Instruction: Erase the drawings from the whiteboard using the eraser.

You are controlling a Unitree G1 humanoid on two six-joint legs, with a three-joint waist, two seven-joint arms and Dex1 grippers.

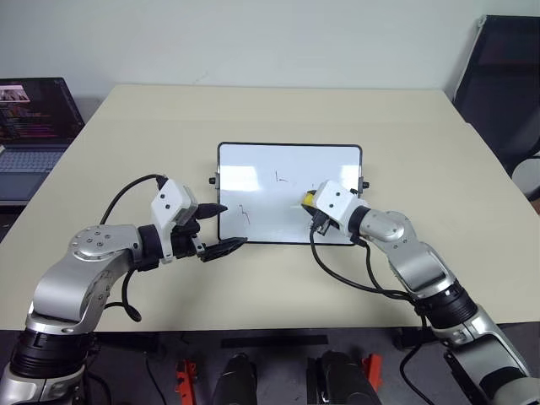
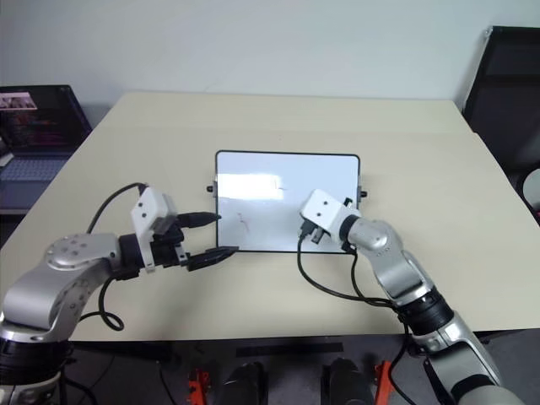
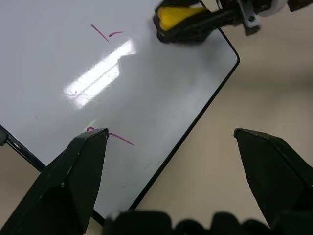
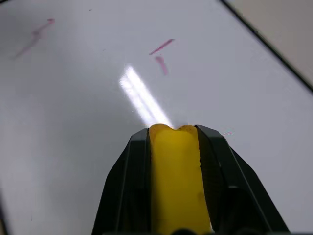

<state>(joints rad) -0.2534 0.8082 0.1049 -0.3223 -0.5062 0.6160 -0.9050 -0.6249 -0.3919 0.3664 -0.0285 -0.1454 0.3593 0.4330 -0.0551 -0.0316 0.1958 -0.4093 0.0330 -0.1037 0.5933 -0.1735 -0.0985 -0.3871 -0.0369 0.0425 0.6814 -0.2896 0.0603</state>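
A: Where's the eraser [image 4: 176, 181]?

B: Clamped between the two black fingers of the right gripper [image 1: 314, 202]. It sits over the right part of the board [image 1: 261, 181], not far from the middle. The left wrist view shows its tip at the surface, though I can't tell if it presses.

A: How does it look?

B: A small oblong block, bright yellow. The yellow face has a shallow notch at the front end. The fingers cover both long sides.

A: And the board?

B: A glossy white rectangle with a thin black frame and rounded corners, lying flat on the beige table [image 1: 405, 135]. A small black knob [image 1: 212, 180] sticks out from each short side. Bright glare streaks run across it.

A: Any drawings left?

B: Two reddish ones show. One pair of short strokes [image 1: 282, 178] is near the middle, a little left of the eraser. The other scribble [image 1: 245, 213] is lower left, near the front edge.

A: The left gripper [image 1: 221, 226]?

B: Its fingers stand wide apart with nothing between them. It is at the board's front left corner, one fingertip over the frame.

A: Anything else?

B: A laptop [image 1: 34, 126] at the far left, off the table.
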